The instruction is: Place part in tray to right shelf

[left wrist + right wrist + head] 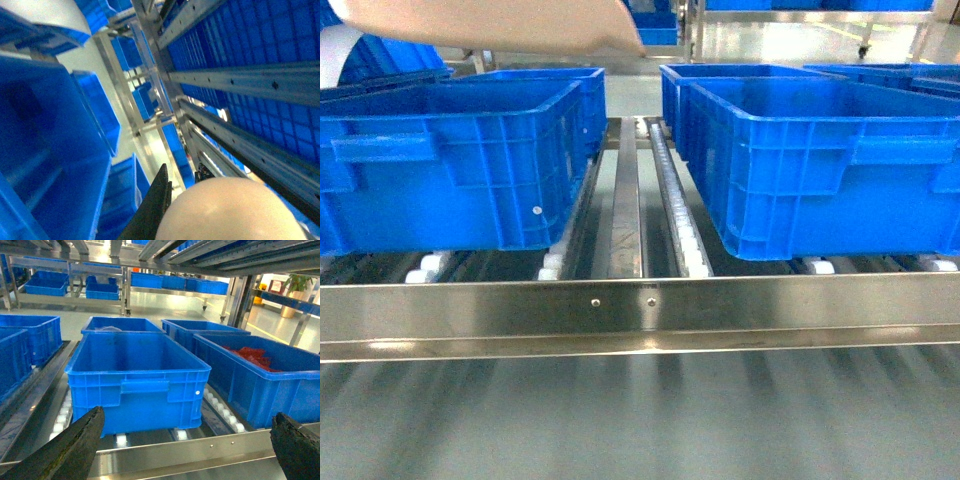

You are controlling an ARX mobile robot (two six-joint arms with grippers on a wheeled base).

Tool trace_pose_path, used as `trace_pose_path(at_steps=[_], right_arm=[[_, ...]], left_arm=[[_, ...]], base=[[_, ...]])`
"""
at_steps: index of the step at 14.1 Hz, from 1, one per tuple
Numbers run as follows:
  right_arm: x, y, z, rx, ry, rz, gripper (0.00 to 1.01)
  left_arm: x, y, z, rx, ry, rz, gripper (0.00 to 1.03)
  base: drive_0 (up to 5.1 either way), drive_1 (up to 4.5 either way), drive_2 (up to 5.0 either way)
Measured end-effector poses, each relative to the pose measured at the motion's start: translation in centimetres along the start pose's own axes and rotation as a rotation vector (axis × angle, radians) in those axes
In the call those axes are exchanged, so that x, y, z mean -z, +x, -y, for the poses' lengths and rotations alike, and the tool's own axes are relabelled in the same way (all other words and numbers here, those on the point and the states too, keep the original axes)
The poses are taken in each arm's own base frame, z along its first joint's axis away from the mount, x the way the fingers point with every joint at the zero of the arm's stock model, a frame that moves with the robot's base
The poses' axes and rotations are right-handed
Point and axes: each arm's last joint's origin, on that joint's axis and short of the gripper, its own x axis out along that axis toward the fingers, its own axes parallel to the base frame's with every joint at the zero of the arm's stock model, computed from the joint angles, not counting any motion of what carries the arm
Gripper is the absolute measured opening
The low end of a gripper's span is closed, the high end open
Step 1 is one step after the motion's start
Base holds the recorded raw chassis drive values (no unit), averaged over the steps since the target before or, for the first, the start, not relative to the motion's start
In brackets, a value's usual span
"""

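Observation:
The beige part (490, 25) hangs high at the top left of the head view, above the blue crates. In the left wrist view its rounded beige surface (230, 210) fills the space between the black fingers (155, 210) of my left gripper (183, 172), which is shut on it. That camera is tilted up at the undersides of the racks. My right gripper (187, 415) stands wide open with nothing in it, just in front of the right shelf's brushed steel rail (200, 450), which also spans the head view (640, 310). The part is in view.
Large blue crates sit on the rollers, one on the left (450, 165) and one on the right (810, 165), with a roller track (670, 200) between them. A crate further right holds red items (250, 355). More racks with crates stand behind.

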Motion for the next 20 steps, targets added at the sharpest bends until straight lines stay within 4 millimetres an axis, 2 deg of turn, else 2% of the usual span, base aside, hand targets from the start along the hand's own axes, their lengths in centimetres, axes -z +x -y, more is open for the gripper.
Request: trace_pose_path(at_steps=[3,4,5,8,15,19,20], right_arm=[[0.0,0.0,0.0,0.0,-0.001,0.0,0.98],[0.0,0.0,0.0,0.0,0.0,0.0,0.98],[0.0,0.0,0.0,0.0,0.0,0.0,0.98],[0.0,0.0,0.0,0.0,0.0,0.0,0.98],[0.0,0.0,0.0,0.0,-0.001,0.0,0.98],[0.0,0.0,0.0,0.0,-0.001,0.0,0.98],[0.0,0.0,0.0,0.0,0.0,0.0,0.98]], left_arm=[[-4.2,4.0,-1.1,-0.149,0.086,0.272,0.12],[-4.4,5.2,-0.5,-0.185,0.152,0.361,0.12],[-3.8,7.6,0.5,-0.184,0.233,0.455,0.12],[-3.6,10.1,1.0,-0.177,0.305,0.468,0.12],[-3.3,11.4,-0.1,-0.225,0.423,0.441,0.12],[-3.5,11.4,-0.1,-0.224,0.435,0.462,0.12],[-3.7,11.2,0.4,-0.214,0.433,0.469,0.12]], base=[[0.0,0.0,0.0],[0.0,0.0,0.0],[0.0,0.0,0.0],[0.0,0.0,0.0],[0.0,0.0,0.0],[0.0,0.0,0.0],[0.0,0.0,0.0]])
